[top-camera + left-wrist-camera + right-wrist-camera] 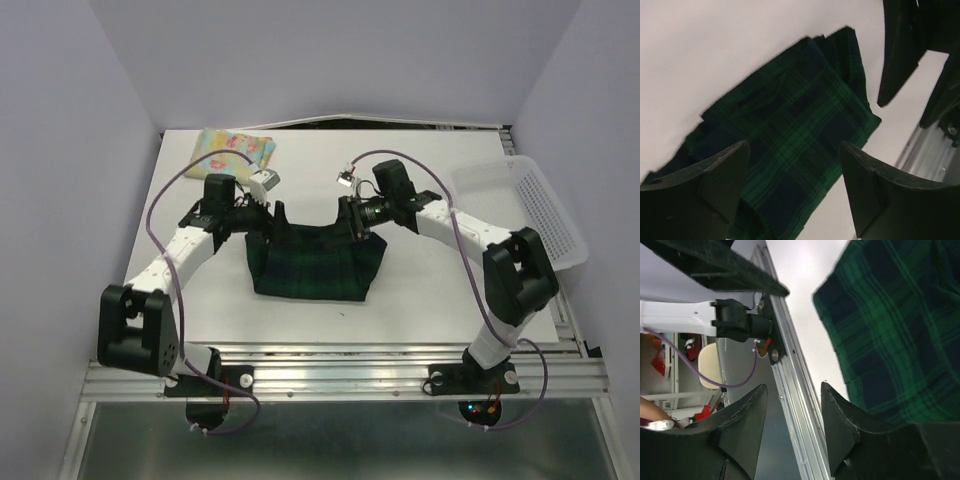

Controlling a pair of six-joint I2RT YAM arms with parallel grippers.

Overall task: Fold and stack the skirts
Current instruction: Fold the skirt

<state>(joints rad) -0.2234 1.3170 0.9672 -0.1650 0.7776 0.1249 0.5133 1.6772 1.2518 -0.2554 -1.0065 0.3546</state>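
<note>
On my overhead feed the white table takes up most of the view, and the two arms reach in from the near edge toward its middle. The plaid skirt, dark green and navy, lies at the centre of the table as a flat, roughly four-sided shape, its far edge running between the two grippers. The white mesh basket sits along the right edge of the table, well apart from the cloth. The floral skirt, pale yellow with pink and blue print, lies as a small flat bundle at the far left corner, apart from the plaid one. My left gripper is at the plaid skirt's far left corner; its wrist camera shows the jaws spread wide, with the plaid fabric lying flat below them and nothing pinched. My right gripper is at the far right corner; its wrist camera shows the jaws parted, with only the table's metal rail in the gap and the plaid cloth off to one side, so it grips nothing.
</note>
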